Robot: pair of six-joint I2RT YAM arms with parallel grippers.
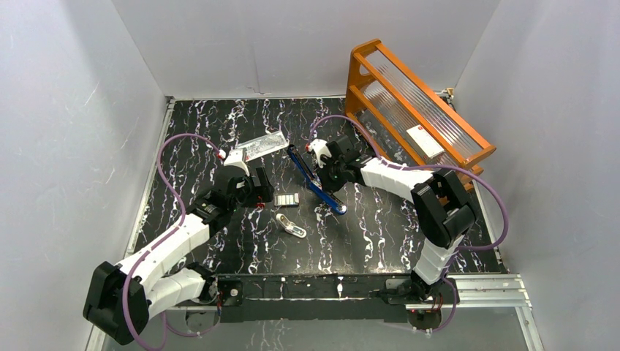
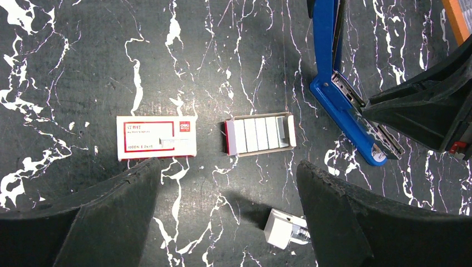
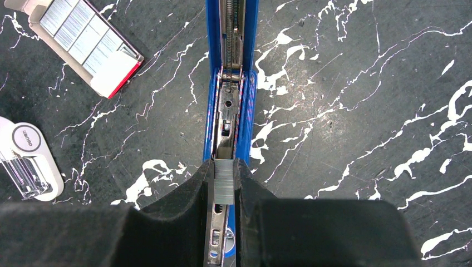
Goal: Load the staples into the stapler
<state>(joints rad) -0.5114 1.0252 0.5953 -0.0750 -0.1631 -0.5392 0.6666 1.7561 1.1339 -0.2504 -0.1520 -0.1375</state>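
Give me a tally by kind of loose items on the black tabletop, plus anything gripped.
Bright blue hinged stapler: 1
Open cardboard tray of grey staple strips: 1
Grey staple strip in right gripper: 1
Red-and-white cardboard box: 1
White-silver oblong gadget: 1
Clear plastic packet: 1
Total: 6

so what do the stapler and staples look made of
stapler: blue shell looks like glossy plastic, possibly painted metal; the inner rail is bare shiny metal with a spring. staples: grey metal with a dull sheen, in a finely ribbed strip.

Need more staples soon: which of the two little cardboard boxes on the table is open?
The tray nearer the blue stapler, with grey staples showing inside; the red-and-white box beside it shows only its label.
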